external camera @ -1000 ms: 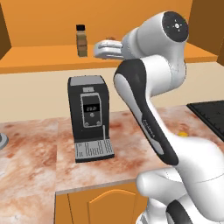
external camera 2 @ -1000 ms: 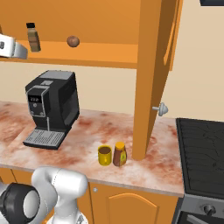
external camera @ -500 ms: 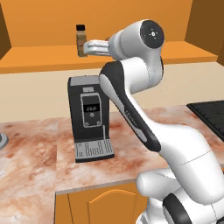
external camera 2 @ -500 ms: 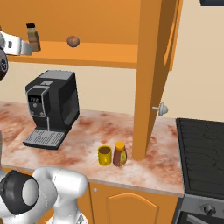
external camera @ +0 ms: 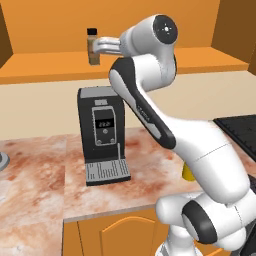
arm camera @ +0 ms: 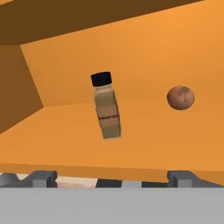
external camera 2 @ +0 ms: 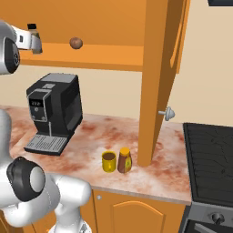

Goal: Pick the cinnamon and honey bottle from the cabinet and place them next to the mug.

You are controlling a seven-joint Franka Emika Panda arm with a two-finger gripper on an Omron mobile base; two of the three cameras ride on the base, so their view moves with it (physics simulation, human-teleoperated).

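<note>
Pincer: we are seeing our gripper [external camera: 94, 45] raised to the cabinet [external camera: 45, 67], level with its shelf board; in the hand view the two finger tips [arm camera: 41, 178] are standing wide apart at the bottom, so we are reading the pincer as released and holding nothing.
Cinnamon: the cinnamon [arm camera: 106, 106] is standing on the shelf straight ahead of the pincer, in line with the gap between the tips and not touching them; in the hand view it is looking slightly tilted, which we are putting down to the roll of the hand. In the left base view the jar [external camera: 92, 46] is sitting just at the pincer's front end; whether the fingers are reaching alongside it there we cannot tell. In the right base view the jar [external camera 2: 32, 38] is showing right at the pincer's end.
Brown ball: a round brown ball [arm camera: 180, 97] is lying on the same shelf, beyond the pincer and off to one side of the cinnamon, well apart from it.
Honey bottle: the honey bottle [external camera 2: 124, 160] is standing far below the pincer on the counter [external camera 2: 91, 136], just beside the mug [external camera 2: 108, 161].
Coffee machine: the black coffee machine [external camera: 102, 134] is sitting on the counter below the pincer.
</note>
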